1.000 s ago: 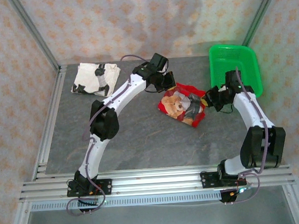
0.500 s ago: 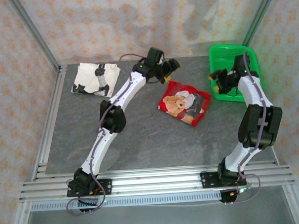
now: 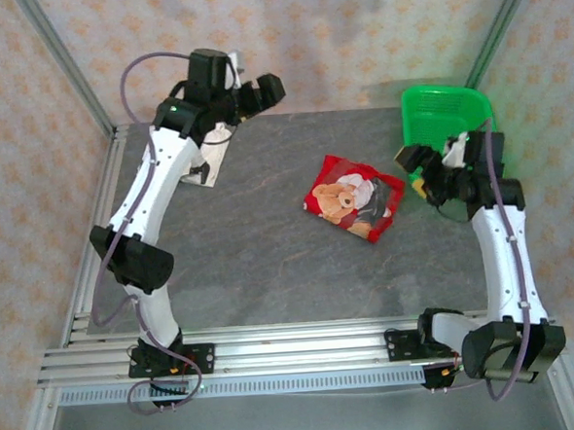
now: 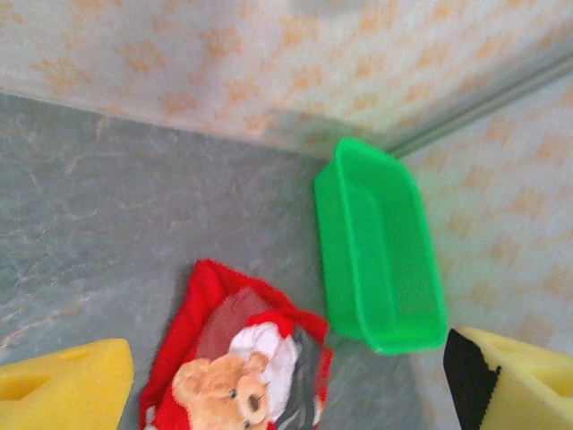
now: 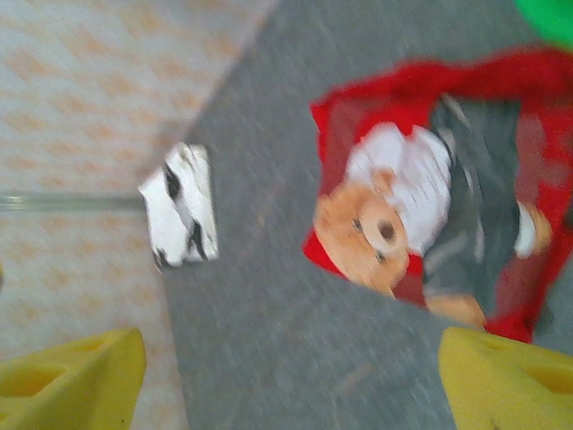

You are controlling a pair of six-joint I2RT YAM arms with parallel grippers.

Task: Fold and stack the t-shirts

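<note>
Red shirt [image 3: 354, 198], a compact bundle, lies mid-table [image 3: 261, 265] just beside the basket [image 3: 475, 106]; white shirt [image 5: 179, 218] lies folded near the far-left corner, well apart. Both are judged light, limp cloth that would sag and unfold if lifted at one point, so opposite edges of the red bundle suit a two-sided pinch; left gripper [image 3: 260, 88] and right gripper [image 3: 413, 171] hang above the table with fingers spread wide, holding nothing. The left arm hides most of the white shirt from above, and blur in the right wrist view obscures fold layers and edges.
</note>
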